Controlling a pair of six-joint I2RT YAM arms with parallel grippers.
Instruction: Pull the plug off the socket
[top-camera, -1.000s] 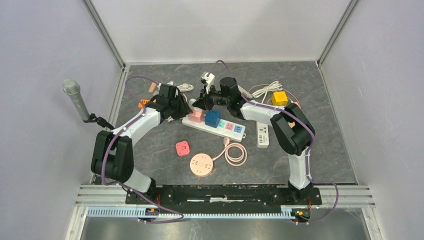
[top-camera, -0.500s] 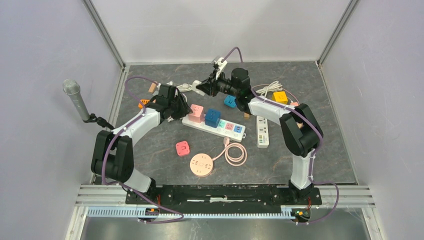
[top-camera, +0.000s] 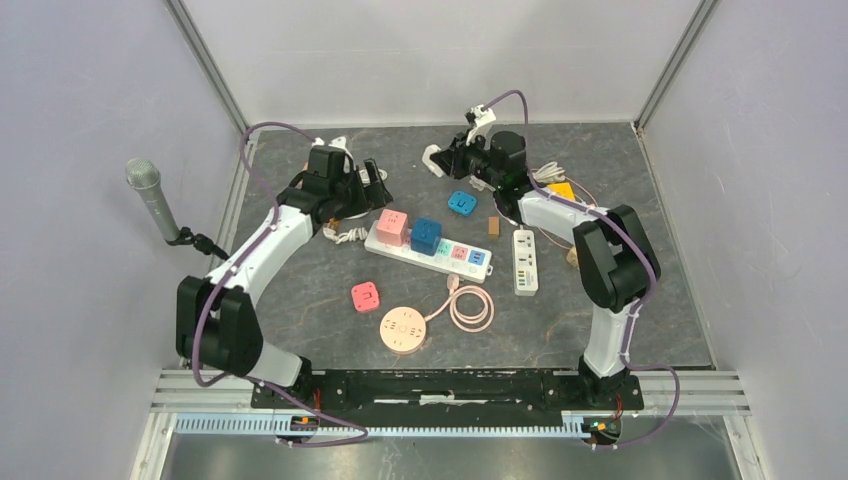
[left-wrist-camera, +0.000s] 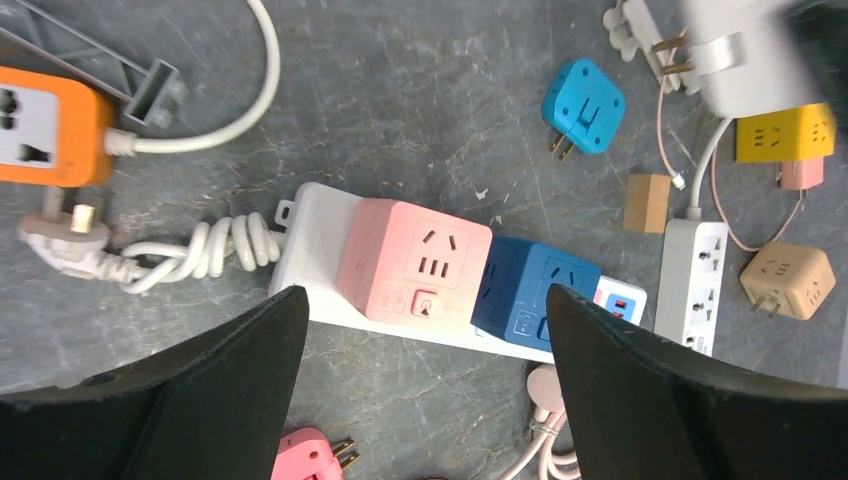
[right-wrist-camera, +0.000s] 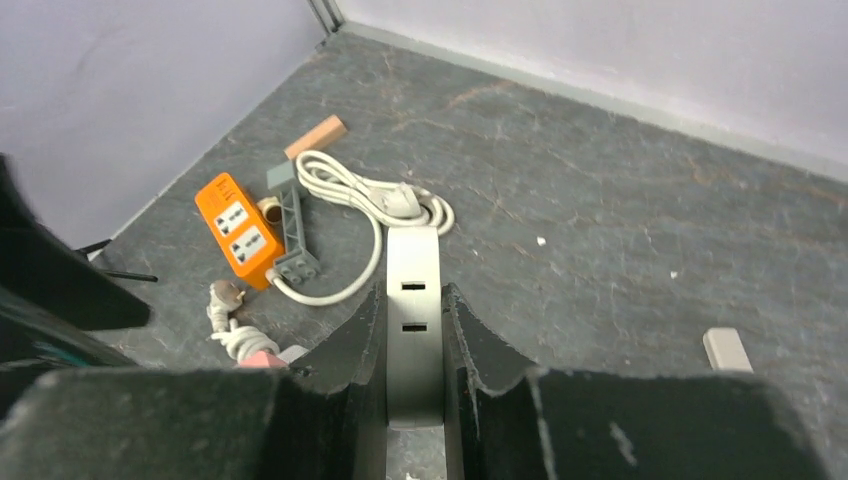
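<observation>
The white plug (right-wrist-camera: 413, 300) is off the strip and in the air, with my right gripper (right-wrist-camera: 413, 312) shut on its sides. From above, this plug (top-camera: 434, 160) hangs over the back of the table, apart from the white socket strip (top-camera: 478, 264). A pink cube (left-wrist-camera: 415, 260) and a blue cube (left-wrist-camera: 530, 290) are still seated on the strip (left-wrist-camera: 310, 240). My left gripper (left-wrist-camera: 425, 300) hovers open above the strip's left end with nothing between its fingers. In the top view the left gripper (top-camera: 375, 180) is behind the strip.
Around the strip lie an orange socket block (left-wrist-camera: 45, 125), a coiled white cord (left-wrist-camera: 180, 255), a loose blue plug (left-wrist-camera: 583, 105), a yellow cube (left-wrist-camera: 785, 132), a tan cube (left-wrist-camera: 787, 280) and a second white strip (top-camera: 525, 262). Nearer me are a pink plug (top-camera: 365, 296) and a round pink socket (top-camera: 402, 328).
My right gripper has carried the white plug up and away from the strip toward the back right. My left gripper let go of the strip's left end, opened and drew back.
</observation>
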